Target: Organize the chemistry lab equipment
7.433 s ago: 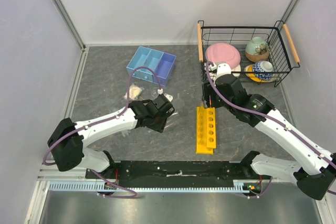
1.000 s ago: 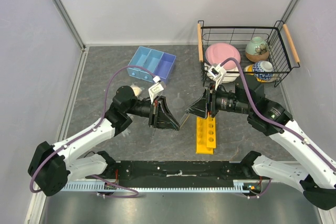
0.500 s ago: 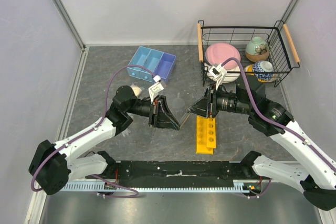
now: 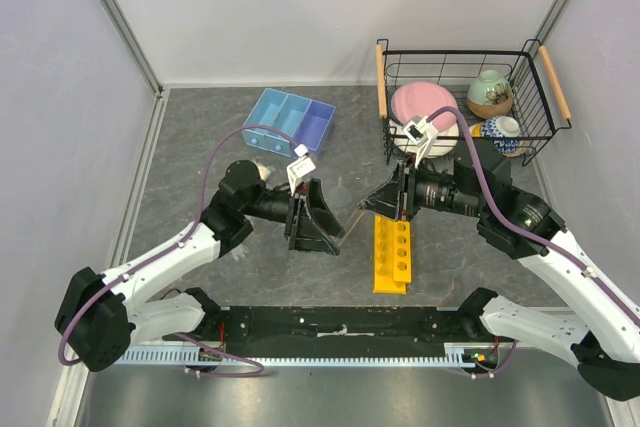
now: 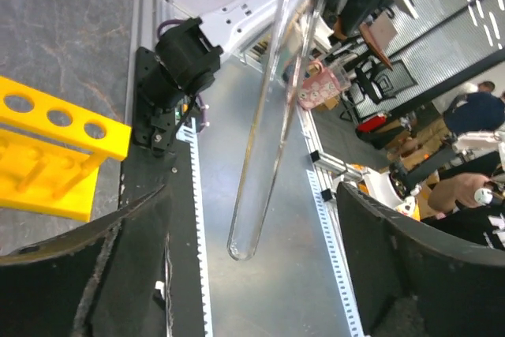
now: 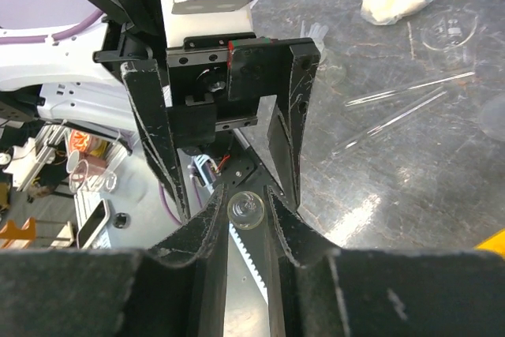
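Starting nearest the arm bases: the yellow rack point(image 4: 393, 252) sits just on the near side of the right gripper point(image 4: 383, 204). That pincer pinches the test tube point(image 5: 264, 140) by its open end, and the long axis slants toward the left gripper point(image 4: 322, 224), whose fingers stand spread wide, clear of the glass. The right arm is nearer the rack; I'd say the tube wants tipping upright. Farthest back, the blue tray point(image 4: 290, 122).
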Controlling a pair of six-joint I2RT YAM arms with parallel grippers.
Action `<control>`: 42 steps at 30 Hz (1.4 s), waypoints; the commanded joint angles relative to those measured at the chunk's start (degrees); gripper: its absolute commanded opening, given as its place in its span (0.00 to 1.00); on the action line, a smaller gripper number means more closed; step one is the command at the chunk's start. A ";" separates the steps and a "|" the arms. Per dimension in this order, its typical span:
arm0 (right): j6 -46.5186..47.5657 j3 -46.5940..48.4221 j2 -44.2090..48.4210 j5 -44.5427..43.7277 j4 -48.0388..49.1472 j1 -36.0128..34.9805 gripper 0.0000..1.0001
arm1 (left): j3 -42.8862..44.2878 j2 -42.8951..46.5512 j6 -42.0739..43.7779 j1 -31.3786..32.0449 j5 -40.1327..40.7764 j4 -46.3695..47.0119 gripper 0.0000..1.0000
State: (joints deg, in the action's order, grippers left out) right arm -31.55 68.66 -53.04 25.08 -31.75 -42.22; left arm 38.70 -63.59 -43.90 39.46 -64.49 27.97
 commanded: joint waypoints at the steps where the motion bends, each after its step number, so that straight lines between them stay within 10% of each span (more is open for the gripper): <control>1: 2.89 4.72 -1.01 -4.94 -3.13 -0.06 0.22 | 8.13 0.49 10.89 -0.35 7.75 -22.76 0.94; 7: 8.43 10.69 -5.49 -21.34 -13.76 -0.06 0.22 | 22.46 -1.88 21.74 -0.26 36.03 -55.86 0.96; 11: 10.72 12.98 -8.22 -35.87 -20.09 -0.15 0.22 | 24.85 -1.28 22.37 -0.35 47.16 -62.23 0.95; 21: 10.37 5.87 -10.60 -55.92 -16.95 -0.15 0.22 | 19.93 2.86 21.05 -0.26 50.08 -62.42 0.93; 42: 8.61 -2.74 -12.79 -60.41 -5.70 -0.15 0.22 | 18.34 6.90 21.93 -0.35 51.31 -65.06 0.93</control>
State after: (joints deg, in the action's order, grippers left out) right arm -22.28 65.91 -65.63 -33.43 -41.21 -42.24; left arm 56.23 -57.69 -24.32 39.29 -14.26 -36.99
